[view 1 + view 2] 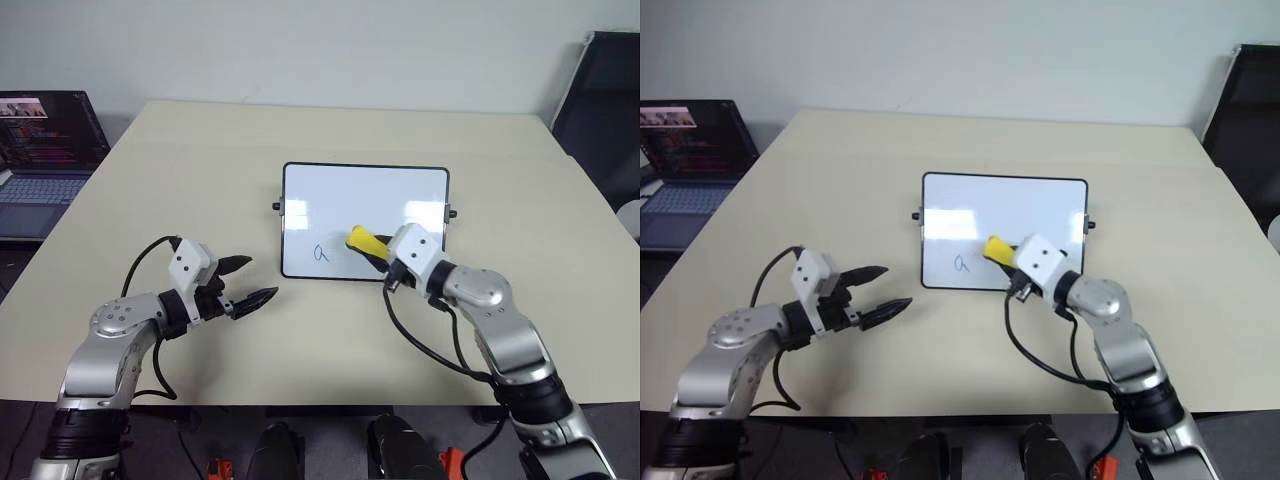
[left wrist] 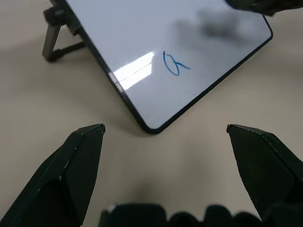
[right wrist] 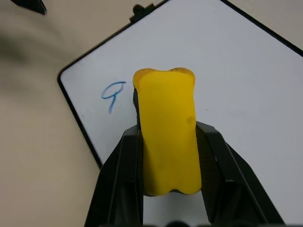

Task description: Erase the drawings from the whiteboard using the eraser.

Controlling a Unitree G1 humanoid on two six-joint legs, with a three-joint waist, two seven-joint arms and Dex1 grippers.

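The whiteboard (image 1: 365,205) stands tilted on its stand in the middle of the table, with one blue drawing like an "a" (image 1: 321,252) near its front left corner. My right gripper (image 1: 380,252) is shut on the yellow eraser (image 1: 364,240), which hangs over the board's front part, just right of the mark. In the right wrist view the eraser (image 3: 168,137) sits pinched between both black fingers, the mark (image 3: 112,92) beside its tip. My left gripper (image 1: 250,282) stands open over bare table, left of the board's front left corner (image 2: 152,128).
A laptop (image 1: 45,150) with a lit screen sits off the table's far left. A dark chair (image 1: 605,100) stands at the far right. The beige table (image 1: 330,340) stretches wide around the board.
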